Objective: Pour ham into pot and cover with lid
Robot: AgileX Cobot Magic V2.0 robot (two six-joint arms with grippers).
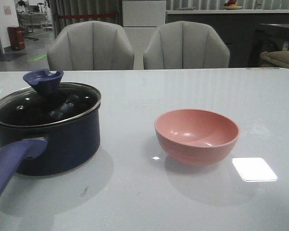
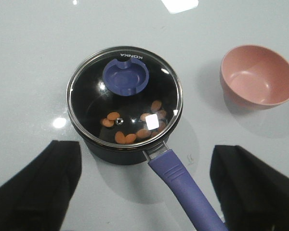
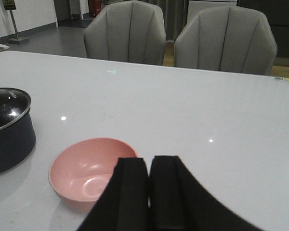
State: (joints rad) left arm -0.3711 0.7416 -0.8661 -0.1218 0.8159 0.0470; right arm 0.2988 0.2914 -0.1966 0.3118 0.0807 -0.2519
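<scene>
The dark navy pot (image 1: 62, 144) stands at the table's left, its purple-blue handle (image 1: 9, 161) pointing toward the front. The glass lid (image 1: 45, 108) with its blue notched knob (image 1: 43, 80) sits on the pot. In the left wrist view, several orange ham pieces (image 2: 135, 127) lie inside the pot (image 2: 111, 149) under the lid (image 2: 124, 96). My left gripper (image 2: 147, 180) is open and empty, above the pot's handle (image 2: 185, 190). My right gripper (image 3: 149, 166) is shut and empty, well above the tabletop. Neither gripper shows in the front view.
The empty pink bowl (image 1: 196, 134) stands right of the pot; it also shows in the left wrist view (image 2: 257, 77). Two grey chairs (image 1: 94, 45) (image 1: 185, 45) stand behind the table's far edge. A bright light patch (image 1: 254, 169) lies on the tabletop.
</scene>
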